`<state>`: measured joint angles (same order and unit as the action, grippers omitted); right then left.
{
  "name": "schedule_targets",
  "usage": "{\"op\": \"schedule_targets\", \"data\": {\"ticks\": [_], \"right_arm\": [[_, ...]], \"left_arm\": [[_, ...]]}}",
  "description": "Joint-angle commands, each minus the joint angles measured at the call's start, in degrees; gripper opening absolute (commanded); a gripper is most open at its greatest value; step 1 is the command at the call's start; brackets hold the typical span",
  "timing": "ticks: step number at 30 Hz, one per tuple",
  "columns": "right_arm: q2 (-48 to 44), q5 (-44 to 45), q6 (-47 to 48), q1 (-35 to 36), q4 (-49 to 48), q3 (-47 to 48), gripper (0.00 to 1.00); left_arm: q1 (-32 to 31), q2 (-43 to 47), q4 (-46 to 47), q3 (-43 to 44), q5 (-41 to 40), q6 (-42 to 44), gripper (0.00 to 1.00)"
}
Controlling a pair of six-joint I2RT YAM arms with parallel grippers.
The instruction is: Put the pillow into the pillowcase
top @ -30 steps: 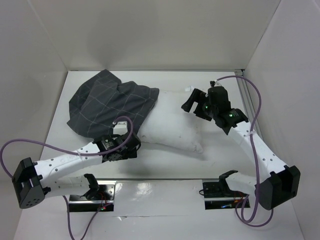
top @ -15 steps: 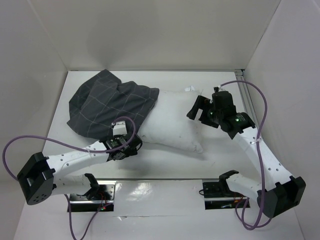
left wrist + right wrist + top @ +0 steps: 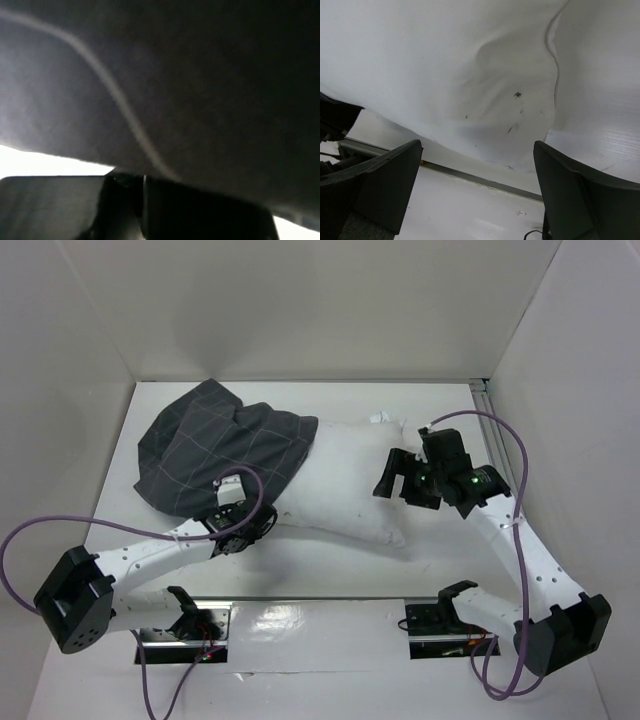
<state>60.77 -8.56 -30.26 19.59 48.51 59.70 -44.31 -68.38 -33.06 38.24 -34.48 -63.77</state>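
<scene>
The pillow point(image 3: 350, 485) is laid across the centre of the bench point(image 3: 320, 565). Its 9 o'clock end is covered by the pillowcase point(image 3: 210, 445), which is bunched toward the 10 o'clock corner. Whether that end is inside or only underneath cannot be told. The left claw point(image 3: 245, 525) is clenched on the pillowcase's 5 o'clock edge. The right claw point(image 3: 392, 472) is released, fingers spread wide, over the pillow's 3 o'clock end.

Bright, even overhead; left wrist dim, blurred.
</scene>
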Motion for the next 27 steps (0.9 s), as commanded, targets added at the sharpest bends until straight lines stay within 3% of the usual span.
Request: {"op": "schedule_targets", "data": {"ticks": [1,3,6,8,9,11,14,19,22,26,27], "right_arm": [[-0.49,-1.55,4.07,-0.26,1.51,-0.99,0.99],[0.13,-0.67,2.93,-0.26,-1.91,-4.57,0.97],[2.31,-4.34,0.30,-0.26,-12.10,-8.98,0.60],[5.13,-11.98,-1.46,0.35,-19.74,-10.48,0.40],[7.93,-15.05,-2.86,0.88,-22.64,-10.48,0.22],[9.27,-22.45,-9.53,1.76,-34.67,-10.48,0.03],[10.59,-21.86,-16.05,2.29,-44.36,-5.14,0.00],[13.05,-16.41,-11.50,0.98,-37.80,8.57,0.00],[11.05,-14.13,-10.09,-0.96,-34.02,10.17,0.00],[3.77,-11.49,-5.80,-2.72,-28.31,8.06,0.00],[1.91,-6.96,-3.43,-2.72,-22.73,8.06,0.00]], "left_arm": [[0.37,0.61,-1.75,2.53,-0.42,2.94,0.00],[-1.47,1.75,-2.27,5.69,0.20,5.65,0.00],[-3.15,2.90,-2.27,11.56,3.36,8.56,0.00],[-4.55,2.90,-2.80,14.74,4.68,9.80,0.00],[-5.86,1.07,-2.80,18.50,5.82,10.67,0.00],[-7.44,-2.18,-0.88,23.26,7.92,13.66,0.00],[-11.66,-13.50,-0.34,39.41,12.32,19.10,0.00],[-17.91,-27.49,-8.59,79.00,17.23,29.22,0.00],[-17.91,-29.09,-10.88,86.46,18.14,31.25,0.00],[-16.07,-25.93,-12.63,85.16,16.37,31.26,0.00],[-16.07,-25.23,-13.60,85.16,16.37,30.55,0.00]]}}
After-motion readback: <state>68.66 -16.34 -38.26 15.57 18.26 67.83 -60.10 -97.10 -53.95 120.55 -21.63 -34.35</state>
